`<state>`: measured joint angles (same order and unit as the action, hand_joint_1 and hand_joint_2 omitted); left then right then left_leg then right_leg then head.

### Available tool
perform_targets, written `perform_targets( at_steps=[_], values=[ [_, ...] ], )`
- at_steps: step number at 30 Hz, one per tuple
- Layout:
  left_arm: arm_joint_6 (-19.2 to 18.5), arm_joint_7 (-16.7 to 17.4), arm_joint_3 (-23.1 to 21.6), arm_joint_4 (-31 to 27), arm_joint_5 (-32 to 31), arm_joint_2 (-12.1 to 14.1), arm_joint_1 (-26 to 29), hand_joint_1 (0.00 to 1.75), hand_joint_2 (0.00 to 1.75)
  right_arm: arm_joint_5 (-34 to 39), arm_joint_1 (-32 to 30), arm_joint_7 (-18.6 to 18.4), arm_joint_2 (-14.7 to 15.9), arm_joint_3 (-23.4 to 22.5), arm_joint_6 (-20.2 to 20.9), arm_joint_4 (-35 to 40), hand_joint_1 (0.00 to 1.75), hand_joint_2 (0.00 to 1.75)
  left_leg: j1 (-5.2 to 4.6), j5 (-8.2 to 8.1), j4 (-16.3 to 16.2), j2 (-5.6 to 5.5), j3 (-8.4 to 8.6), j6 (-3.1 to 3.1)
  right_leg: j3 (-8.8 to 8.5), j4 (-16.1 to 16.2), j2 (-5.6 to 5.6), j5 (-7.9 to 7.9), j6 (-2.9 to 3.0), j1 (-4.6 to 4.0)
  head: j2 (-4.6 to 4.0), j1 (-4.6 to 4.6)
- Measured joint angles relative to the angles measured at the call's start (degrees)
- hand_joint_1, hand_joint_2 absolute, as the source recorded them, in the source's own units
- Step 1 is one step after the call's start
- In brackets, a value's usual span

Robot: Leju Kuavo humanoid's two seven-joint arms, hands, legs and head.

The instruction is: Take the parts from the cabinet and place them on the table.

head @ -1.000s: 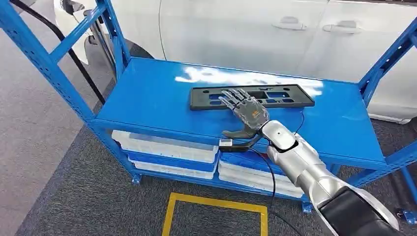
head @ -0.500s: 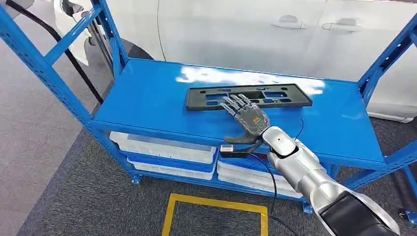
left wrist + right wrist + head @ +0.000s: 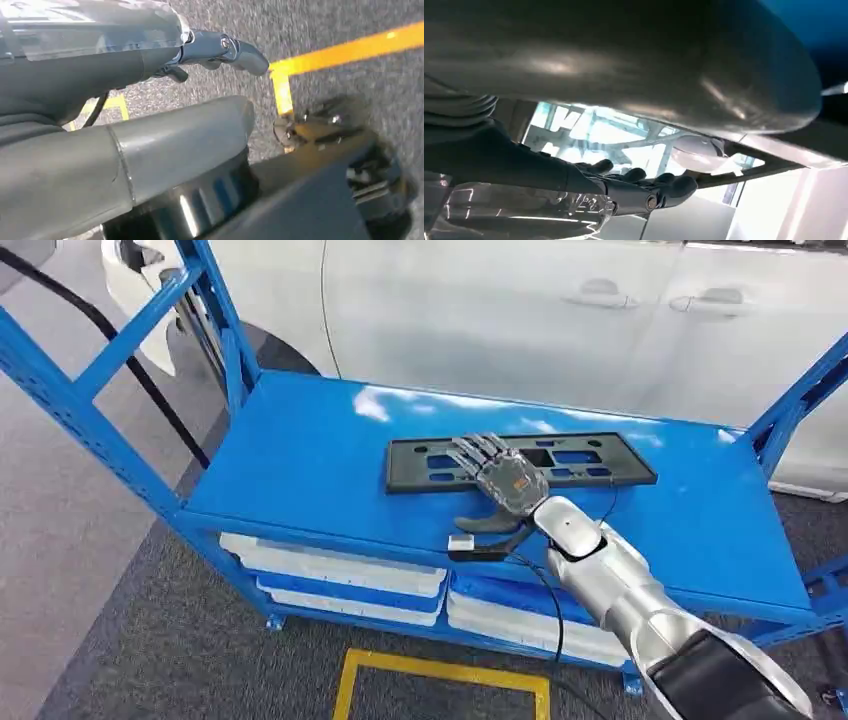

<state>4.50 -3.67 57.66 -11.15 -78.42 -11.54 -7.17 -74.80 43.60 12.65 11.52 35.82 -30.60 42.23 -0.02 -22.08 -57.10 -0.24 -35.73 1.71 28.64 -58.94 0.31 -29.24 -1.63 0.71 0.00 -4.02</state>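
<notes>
The black license plate frame [image 3: 520,462] lay flat on the top shelf [image 3: 300,455] of the blue metal rack, lengthwise along the shelf and somewhat nearer its far edge than its front edge, right of the shelf's middle. The right robot hand [image 3: 497,477] reached in over the front edge on its silver arm [image 3: 620,585]. Its fingers [image 3: 478,452] were stretched out and slightly apart over the left half of the frame, and the thumb [image 3: 482,523] stuck out sideways over bare shelf near the front edge. Nothing was grasped in it; the hand was spread open, though whether the fingertips actually touched the frame could not be told. In the right wrist view the dark fingers [image 3: 644,187] lay extended beside the frame's thin edge [image 3: 744,167].

A black cable [image 3: 545,590] ran from the wrist down past the shelf's front edge. On the lower shelf sat white plastic trays [image 3: 335,562] in stacks. A white car [image 3: 520,310] stood just behind the rack, and a yellow floor marking [image 3: 440,670] lay on the grey carpet in front of it.

The left robot hand [image 3: 150,125] hung above the carpet and yellow tape [image 3: 345,47], thumb and one finger [image 3: 220,50] extended, holding nothing.
</notes>
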Motion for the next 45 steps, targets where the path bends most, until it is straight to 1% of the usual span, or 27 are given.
perform_targets(
  at_steps=[2, 4, 5, 6, 7, 9, 10, 11, 12, 16, 17, 19, 20, 21, 22, 25, 27, 28, 31, 32, 34, 36, 37, 38, 40, 41, 45],
  values=[
    [-0.1, -0.5, 0.0, 0.0, 0.1, 0.0, -0.2, 0.0, 0.0, 0.2, 0.3, 0.5, 0.0, -0.1, -0.2, 0.0, 0.0, 0.0, 0.07, -0.45, 1.0, -0.01, 1.47, 0.57, 3.21, -6.3, -0.04, -0.25, -0.05, 0.13, 0.0, 0.02],
    [-0.2, -0.7, 0.0, 0.0, 0.1, 0.0, -0.5, 0.0, 0.0, 0.2, 0.3, 0.8, 0.1, -0.1, -0.1, -0.2, 0.0, 0.0, 0.07, -1.23, 1.0, -0.17, 2.07, 0.8, 8.67, -13.2, -0.03, -4.32, -0.41, 0.21, 0.0, 0.02],
    [-0.2, -0.6, 0.0, 0.0, 0.1, -0.1, -0.4, 0.0, 0.0, 0.2, 0.2, 1.0, 0.1, -0.1, -0.1, -0.3, 0.0, 1.75, 0.07, -1.64, 0.9, -0.26, 2.47, 0.78, 10.82, -15.1, -0.04, -5.82, -0.72, 0.23, 0.0, 0.02],
    [-0.2, -0.6, 0.0, 0.0, 0.1, -0.1, -0.3, 0.0, 0.0, -0.1, 0.2, 1.0, 0.1, -0.1, -0.1, -0.5, 0.0, 1.75, 0.08, -2.11, 0.8, -0.29, 2.96, 0.71, 11.89, -14.9, -0.06, -5.24, -0.9, 0.25, 0.0, 0.02],
    [-0.2, -0.5, 0.0, 0.0, 0.1, -0.1, -0.2, 0.0, 0.0, -0.7, 0.3, 1.1, 0.1, -0.1, -0.1, -0.6, 0.0, 1.75, 0.09, -2.63, 0.6, -0.3, 3.5, 0.62, 11.74, -12.6, -0.09, -2.81, -1.06, 0.31, 0.0, 0.02],
    [-0.2, -0.5, 0.0, 0.0, 0.1, -0.2, -0.2, 0.0, 0.0, -3.6, 0.9, 0.1, 0.1, 0.1, -0.1, -1.4, 0.0, 1.75, 0.11, -3.84, 0.2, -0.34, 4.69, 0.36, 8.95, -3.1, -0.18, 5.07, -0.92, 0.49, 0.0, 0.02],
    [-0.2, -0.5, 0.0, 0.0, 0.2, -0.3, -0.2, 0.0, 0.0, -5.9, 1.3, -0.8, 0.0, 0.5, 0.1, -2.2, 0.0, 1.75, 0.1, -4.42, 0.0, -0.34, 4.88, 0.11, 7.94, 0.8, -0.28, 7.34, -0.58, 0.53, 0.0, 0.02],
    [-0.2, -0.5, 0.0, 0.0, 0.3, -0.3, -0.5, 0.0, 0.0, -8.2, 2.0, -2.3, -0.1, 1.2, 0.5, -3.3, 0.0, 1.75, -0.07, -4.58, -0.2, -0.39, 4.92, -0.17, 8.14, 1.1, -0.31, 5.02, -0.26, -0.07, 0.0, 0.04],
    [-0.2, -0.5, 0.0, 0.0, 0.4, -0.3, -0.6, 0.0, 0.0, -10.6, 2.7, -3.6, -0.4, 2.0, 1.3, -4.2, 0.0, 1.75, -0.1, -4.8, -0.2, -0.39, 4.57, -0.55, 8.06, 0.8, -0.37, 5.74, 0.65, -0.1, 0.0, 0.02],
    [0.1, -0.5, 0.0, 0.0, 0.9, -0.3, -0.5, 0.0, 0.0, -14.6, 5.5, -8.8, -1.9, 5.3, 3.1, -8.2, 0.0, 1.75, 0.03, -5.93, -1.7, -0.18, 4.78, -1.65, 7.24, 1.3, -0.17, 6.24, 1.98, 0.25, 0.0, 0.04],
    [0.1, -0.6, 0.0, 0.0, 1.1, -0.3, -0.6, 0.0, 0.0, -14.8, 6.8, -10.2, -2.2, 6.6, 3.5, -9.4, 0.0, 1.75, 0.06, -7.49, -4.7, -0.15, 3.3, -1.96, 7.1, 1.4, -0.21, 6.04, 2.34, 0.32, 0.0, 0.02],
    [0.2, -0.7, 0.0, 0.0, 1.1, -0.3, -0.5, 0.0, 0.0, -14.9, 8.4, -11.2, -2.6, 9.3, 4.5, -11.6, 0.3, 1.75, 0.4, -11.69, -14.0, -0.14, -1.82, -2.65, 6.95, 1.3, -0.25, 5.81, 2.67, 0.16, 0.0, 0.02],
    [0.2, -0.7, 0.0, 0.0, 1.1, -0.3, -0.4, 0.0, 0.0, -14.9, 8.8, -11.5, -2.7, 10.2, 4.9, -12.3, 1.68, 1.75, 0.52, -12.86, -17.5, -0.14, -4.0, -2.86, 6.88, 1.3, -0.26, 5.71, 2.69, 0.09, 0.0, 0.02],
    [0.2, -0.6, 0.0, 0.0, 1.2, -0.3, -0.2, 0.0, 0.0, -14.9, 9.2, -11.8, -2.9, 11.1, 5.2, -12.9, 1.75, 1.75, 0.61, -12.7, -18.8, -0.14, -5.13, -3.0, 6.75, 1.3, -0.23, 5.61, 2.67, 0.06, 0.0, 0.02],
    [0.2, -0.6, 0.0, 0.0, 1.2, -0.3, -0.1, 0.0, 0.0, -14.9, 9.6, -11.8, -2.9, 11.9, 5.4, -13.6, 1.75, 1.75, 0.64, -11.19, -17.4, -0.13, -4.91, -2.9, 6.51, 1.3, -0.2, 5.47, 2.64, 0.06, 0.0, 0.02],
    [0.2, -0.6, 0.0, 0.0, 1.2, -0.3, -0.1, 0.0, 0.0, -14.9, 10.4, -11.6, -3.2, 13.4, 6.1, -15.0, 1.75, 1.75, 0.64, -2.08, -2.5, -0.08, 1.01, -2.19, 5.64, 1.3, -0.2, 5.0, 2.14, 0.06, 0.0, 0.04],
    [0.2, -0.6, 0.0, 0.0, 1.2, -0.3, -0.2, 0.0, 0.0, -14.5, 11.2, -11.6, -3.2, 13.8, 6.4, -15.9, 1.75, 1.75, 0.13, -3.84, -0.7, -0.09, 1.2, -1.65, 5.97, 1.1, -0.22, 5.04, 1.59, -0.15, 0.0, 0.04],
    [0.1, -0.5, 0.0, 0.0, 1.2, -0.3, 0.0, 0.0, 0.0, -14.3, 11.3, -11.3, -3.2, 13.9, 6.5, -16.2, 1.75, 1.75, 0.06, -2.45, -0.8, -0.13, 1.33, -1.23, 6.09, 1.1, -0.21, 4.92, 1.16, -0.12, 0.0, 0.02],
    [0.1, -0.7, 0.0, 0.0, 1.2, -0.4, 0.1, 0.0, 0.0, -14.0, 11.6, -10.4, -3.2, 14.0, 6.5, -16.6, 1.75, 1.75, 0.51, -1.59, 0.0, 0.0, 1.77, -0.19, 6.06, 0.7, -0.16, 4.41, 0.15, 0.1, 0.0, 0.02],
    [0.2, -0.7, 0.0, 0.0, 1.2, -0.4, 0.0, 0.0, 0.0, -13.8, 11.9, -10.4, -3.1, 14.0, 6.4, -16.8, 1.75, 1.75, 0.5, -1.52, 0.1, 0.0, 1.77, 0.14, 7.11, -1.4, -0.22, 2.78, 0.1, -0.01, 0.0, 0.04],
    [0.2, -0.9, 0.0, 0.0, 1.3, -0.4, -0.2, 0.0, 0.0, -13.6, 12.1, -9.8, -3.1, 14.0, 6.2, -16.9, 1.75, 1.75, 0.34, -1.56, 0.1, 0.01, 1.69, 0.39, 11.32, -10.3, -0.2, -1.63, -0.12, 0.06, 0.0, 0.04],
    [0.2, -0.9, 0.1, 0.0, 1.4, -0.4, -0.1, 0.0, 0.0, -13.3, 12.1, -9.4, -3.1, 14.0, 5.9, -17.3, 1.75, 1.75, 0.25, -1.65, 0.0, -0.02, 1.71, 0.51, 14.88, -17.1, -0.22, -3.39, -0.27, 0.08, 0.0, 0.04],
    [0.3, -0.9, 0.1, 0.0, 1.4, -0.4, 0.0, 0.0, 0.0, -13.2, 12.2, -9.3, -3.1, 14.0, 5.8, -17.4, 1.75, 1.75, 0.25, -1.74, 0.0, -0.07, 1.76, 0.51, 14.69, -16.3, -0.22, -2.12, -0.26, 0.08, 0.0, 0.04],
    [0.3, -1.0, 0.1, 0.0, 1.4, -0.4, 0.0, 0.0, 0.0, -13.1, 12.3, -9.2, -3.1, 14.0, 5.7, -17.4, 1.75, 1.75, 0.25, -1.88, -0.2, -0.13, 1.83, 0.43, 13.13, -12.8, -0.24, 0.21, -0.19, 0.08, 0.0, 0.04],
    [0.3, -1.0, 0.1, 0.0, 1.4, -0.4, -0.1, 0.0, 0.0, -12.8, 12.6, -8.6, -3.2, 13.9, 5.3, -17.4, 1.75, 1.75, 0.25, -2.29, -0.6, -0.18, 1.98, 0.08, 7.81, -2.2, -0.3, 5.2, 0.11, 0.1, 0.0, 0.04],
    [0.3, -1.0, 0.1, 0.0, 1.4, -0.4, -0.1, 0.0, 0.0, -12.7, 12.7, -8.5, -3.2, 13.8, 5.1, -17.4, 1.75, 1.75, 0.05, -2.53, -0.9, -0.2, 1.86, -0.22, 6.47, 0.5, -0.29, 4.62, 0.35, -0.04, 0.0, 0.04],
    [0.4, -0.8, 0.1, 0.0, 1.2, -0.4, -0.1, 0.0, 0.0, -9.4, 12.8, -5.5, -3.3, 12.7, 3.7, -17.4, 1.75, 1.75, -0.1, -2.69, -0.8, -0.24, 1.9, -1.25, 6.61, 0.7, -0.19, 4.95, 1.48, -0.28, 0.0, 0.04]
  ],
)
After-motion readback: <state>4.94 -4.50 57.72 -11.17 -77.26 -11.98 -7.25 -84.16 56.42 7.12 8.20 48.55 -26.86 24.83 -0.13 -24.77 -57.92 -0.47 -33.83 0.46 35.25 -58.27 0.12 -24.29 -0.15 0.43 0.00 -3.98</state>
